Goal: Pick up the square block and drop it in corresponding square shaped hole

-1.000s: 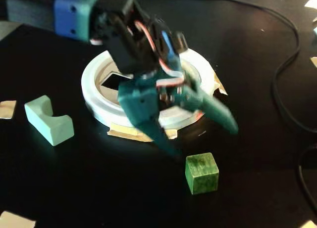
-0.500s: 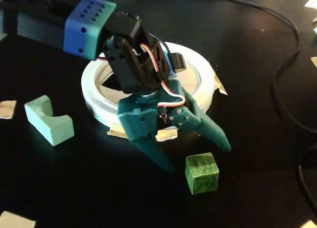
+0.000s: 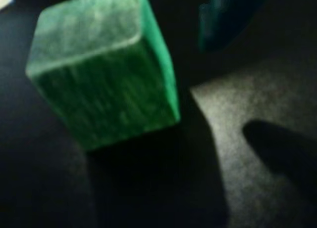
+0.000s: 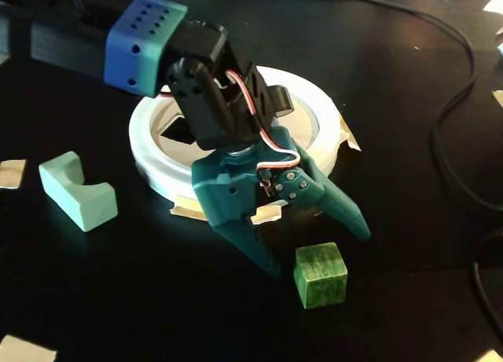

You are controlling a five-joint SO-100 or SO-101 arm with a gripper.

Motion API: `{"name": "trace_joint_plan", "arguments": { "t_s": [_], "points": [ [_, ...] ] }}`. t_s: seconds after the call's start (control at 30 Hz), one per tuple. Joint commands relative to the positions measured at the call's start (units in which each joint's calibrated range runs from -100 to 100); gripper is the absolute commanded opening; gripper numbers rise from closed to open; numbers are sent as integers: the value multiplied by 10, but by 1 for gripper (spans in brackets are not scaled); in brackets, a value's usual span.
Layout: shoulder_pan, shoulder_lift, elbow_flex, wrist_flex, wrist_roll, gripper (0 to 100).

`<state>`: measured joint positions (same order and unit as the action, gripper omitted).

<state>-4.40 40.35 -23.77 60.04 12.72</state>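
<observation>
We are looking at the small, glossy, marbled dark green cube [image 4: 320, 275], which is sitting on the black surface [image 4: 409, 244] in the fixed view and filling the upper left of the wrist view [image 3: 104, 69]. Our teal two-finger gripper [image 4: 318, 252] is hovering just above and behind it, its fingers [image 4: 346, 211] spreading wide open and gripping nothing. Behind the arm, the thick white ring [image 4: 149, 154] is framing a tan panel, its dark cutouts mostly hidden. A pale mint notched block [image 4: 77, 191] is lying well to the left.
</observation>
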Motion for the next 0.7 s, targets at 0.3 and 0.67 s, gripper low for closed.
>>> {"name": "trace_joint_plan", "arguments": {
  "t_s": [0.3,0.67],
  "points": [
    [-8,10,-48,16,4,51],
    [-8,6,-49,16,4,44]
  ]
}}
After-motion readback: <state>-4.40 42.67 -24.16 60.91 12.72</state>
